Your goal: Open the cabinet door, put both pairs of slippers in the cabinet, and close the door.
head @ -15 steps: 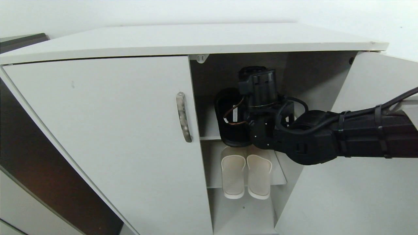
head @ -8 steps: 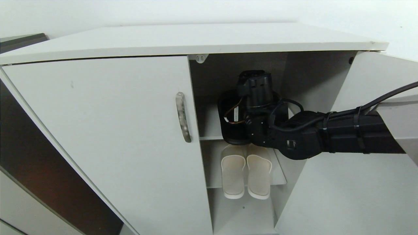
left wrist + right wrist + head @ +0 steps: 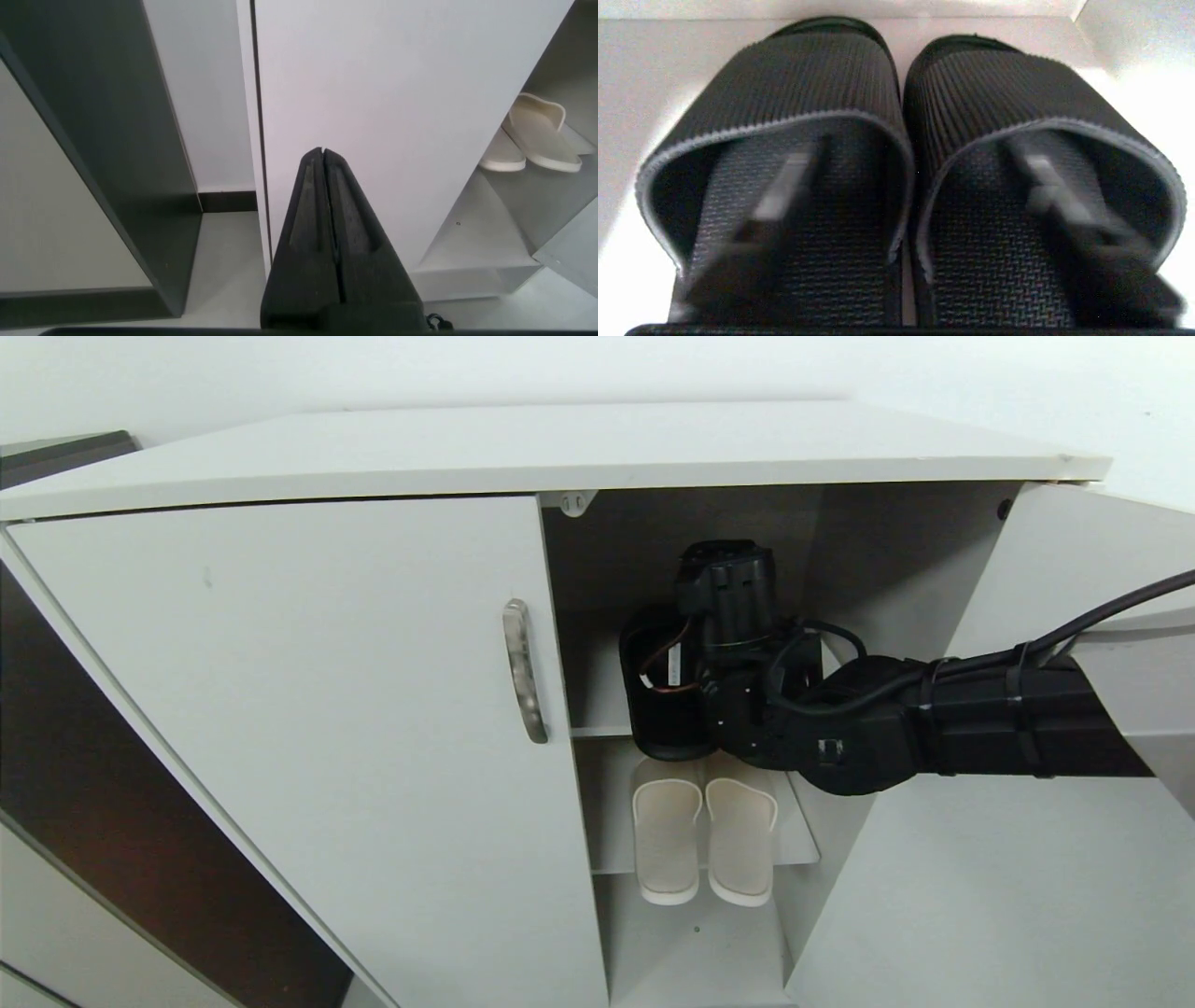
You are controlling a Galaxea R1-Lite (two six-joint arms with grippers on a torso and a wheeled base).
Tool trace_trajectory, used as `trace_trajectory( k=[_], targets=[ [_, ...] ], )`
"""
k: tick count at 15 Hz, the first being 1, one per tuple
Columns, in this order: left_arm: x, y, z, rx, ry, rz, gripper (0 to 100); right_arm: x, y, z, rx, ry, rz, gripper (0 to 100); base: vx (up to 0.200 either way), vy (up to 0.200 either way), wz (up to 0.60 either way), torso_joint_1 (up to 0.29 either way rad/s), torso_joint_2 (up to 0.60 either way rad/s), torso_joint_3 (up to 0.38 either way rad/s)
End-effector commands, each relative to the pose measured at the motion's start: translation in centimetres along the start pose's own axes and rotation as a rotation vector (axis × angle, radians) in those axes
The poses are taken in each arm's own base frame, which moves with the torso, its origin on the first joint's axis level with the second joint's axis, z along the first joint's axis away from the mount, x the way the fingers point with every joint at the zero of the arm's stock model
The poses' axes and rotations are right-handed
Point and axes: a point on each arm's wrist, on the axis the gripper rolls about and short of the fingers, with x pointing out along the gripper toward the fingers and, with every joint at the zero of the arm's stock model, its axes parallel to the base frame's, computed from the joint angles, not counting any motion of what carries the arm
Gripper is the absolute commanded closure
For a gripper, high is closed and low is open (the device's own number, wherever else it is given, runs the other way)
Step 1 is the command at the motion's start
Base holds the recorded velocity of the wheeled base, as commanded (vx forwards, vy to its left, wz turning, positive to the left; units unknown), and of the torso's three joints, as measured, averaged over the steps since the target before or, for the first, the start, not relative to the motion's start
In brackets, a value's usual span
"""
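The left pincer (image 3: pixel 322 215) is hanging pressed together outside the closed door (image 3: pixel 308 728). The black slippers (image 3: pixel 658 681) are sitting on the upper shelf (image 3: pixel 597 732) above the white pair (image 3: pixel 705 840), the right pincer (image 3: pixel 915 177) spread, one finger inside each. Likely light and soft; their straps (image 3: pixel 785 103) are offering grip.

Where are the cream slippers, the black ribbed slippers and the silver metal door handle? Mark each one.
Cream slippers (image 3: pixel 667 840): head view, insole of one slipper.
Black ribbed slippers (image 3: pixel 808 121): right wrist view, ribbed strap of one slipper.
Silver metal door handle (image 3: pixel 525 672): head view, middle of the bar.
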Motion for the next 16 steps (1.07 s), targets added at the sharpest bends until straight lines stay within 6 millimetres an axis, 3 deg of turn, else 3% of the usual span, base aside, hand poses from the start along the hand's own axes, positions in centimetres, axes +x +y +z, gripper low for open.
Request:
trace_trajectory(
  k=[1,5,10,11,14,16],
  targets=[
    [0.0,0.0,0.0,0.000,0.000,0.000,100,-0.3,-0.1,0.0,-0.004,0.003,0.002,0,0.000,0.000,0.00,0.000,0.00,0.000],
    [0.0,0.0,0.0,0.000,-0.002,0.000,100,-3.3,-0.5,0.8,-0.008,-0.001,0.032,0,0.000,0.000,0.00,0.000,0.00,0.000],
    [0.0,0.0,0.0,-0.002,0.000,0.000,100,-10.1,-2.7,0.0,-0.022,0.041,0.124,0,0.000,0.000,0.00,0.000,0.00,0.000],
    [0.0,0.0,0.0,0.000,0.000,0.000,100,-11.2,-3.3,0.0,-0.023,0.043,0.142,100,0.000,0.000,0.00,0.000,0.00,0.000],
    [0.0,0.0,0.0,0.000,0.000,-0.001,100,-15.1,-5.5,0.4,-0.015,0.031,0.218,100,0.000,0.000,0.00,0.000,0.00,0.000],
    [0.0,0.0,0.0,-0.002,0.000,0.002,100,-15.7,-6.1,0.1,-0.036,0.039,0.234,100,0.000,0.000,0.00,0.000,0.00,0.000]
  ],
)
